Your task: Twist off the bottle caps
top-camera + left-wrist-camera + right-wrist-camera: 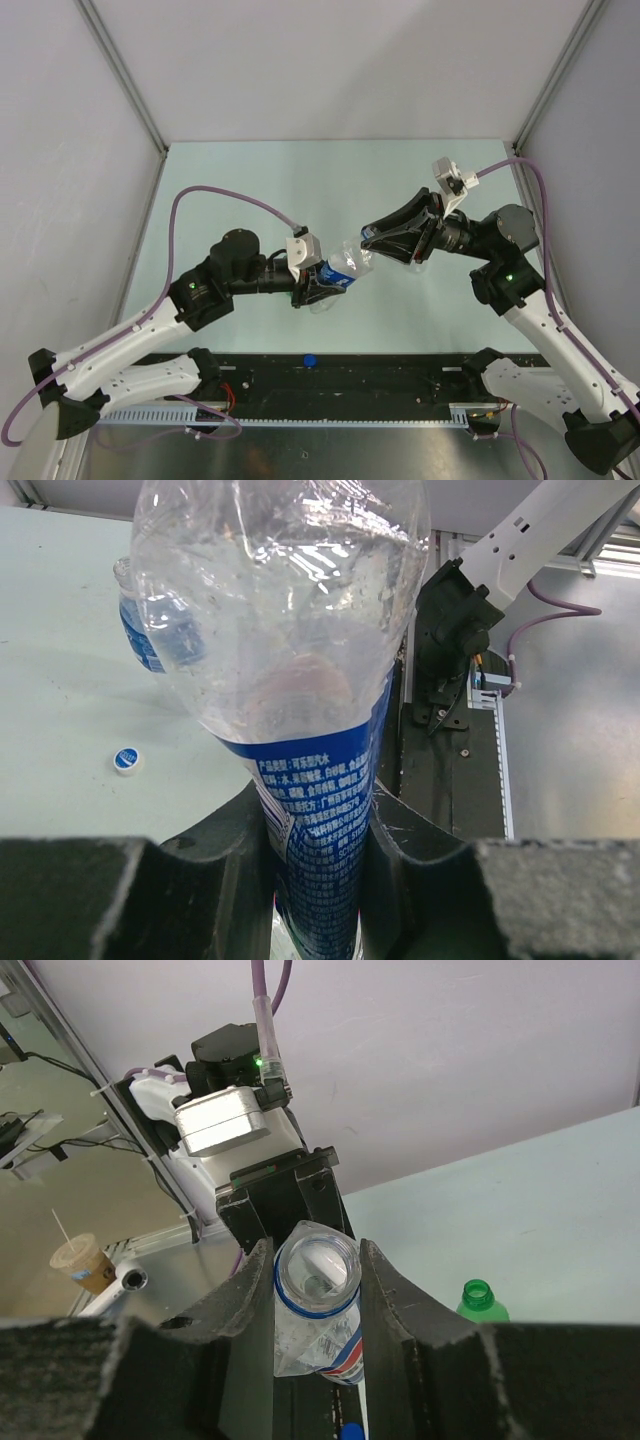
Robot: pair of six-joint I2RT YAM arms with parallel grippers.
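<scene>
1. Pale green table (250, 180) with plain white walls around it; both arms meet over its middle.
2. Left gripper (318, 815) pinches the clear blue-labelled bottle (340, 268) across its label. The jaws press in hard enough to crease the plastic, and the bottle hangs in the air between the two arms.
3. Right gripper (316, 1250) sits at the neck end, a finger lying against each side of the neck, and seems to pinch it. In the right wrist view the mouth looks open, with only a blue ring below the rim and no cap that I can make out.
4. A loose blue-topped cap (127, 760) lies on the table. A second clear bottle (150, 630) stands behind the held one, and a green bottle (478, 1300) stands farther off with a bare mouth.
5. Judgement: this bottle's cap is probably off.
6. To finish well, ease the right jaws apart first, straight off the neck, so the thin rim is not dragged sideways.
7. Keep the left grip firm but no tighter, because the wall is already buckling. Lower the bottle base-first, away from the other bottles.
</scene>
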